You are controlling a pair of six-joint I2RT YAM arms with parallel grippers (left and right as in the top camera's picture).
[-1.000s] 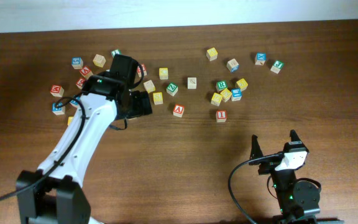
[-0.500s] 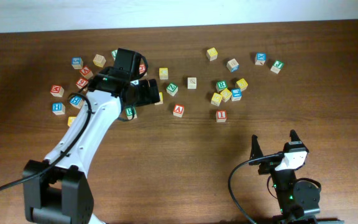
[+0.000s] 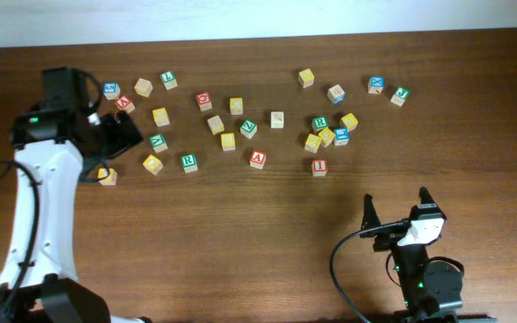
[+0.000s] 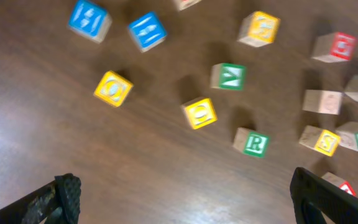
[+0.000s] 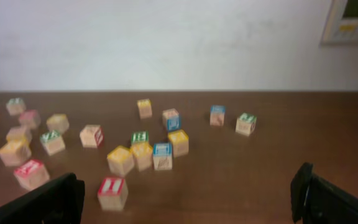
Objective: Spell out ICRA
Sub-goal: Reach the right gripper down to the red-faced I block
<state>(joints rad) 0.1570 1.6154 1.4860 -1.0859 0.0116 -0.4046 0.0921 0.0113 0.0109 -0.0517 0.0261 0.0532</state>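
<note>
- Presently, the table (image 3: pixel 240 260) carries blocks only in a band from 9 to 2 o'clock. Bare wood runs from 3 through 6 to 8 o'clock, which looks like ample room for the word row. The far edge at 12 o'clock sits close behind the band.
- The left arm (image 3: pixel 39 206) has swung within the last second from the middle of the band out to 9 o'clock. This uncovers several letters it had hidden.
- The left gripper (image 4: pixel 185 190) is spread wide with nothing between its fingers.
- The right gripper (image 3: pixel 396 208) is likewise spread and empty. It is parked at 5 o'clock, well apart from every letter.
- The blocks (image 3: pixel 249 128) lie scattered and none are aligned. Judgement: spelling has not begun.
- The I block (image 3: pixel 319 167) lies just 3 o'clock of centre.
- The R block (image 3: pixel 188 161) lies at 9 o'clock of centre, newly exposed.
- The yellow block (image 4: pixel 199 113) may read C. An A can be read.
</note>
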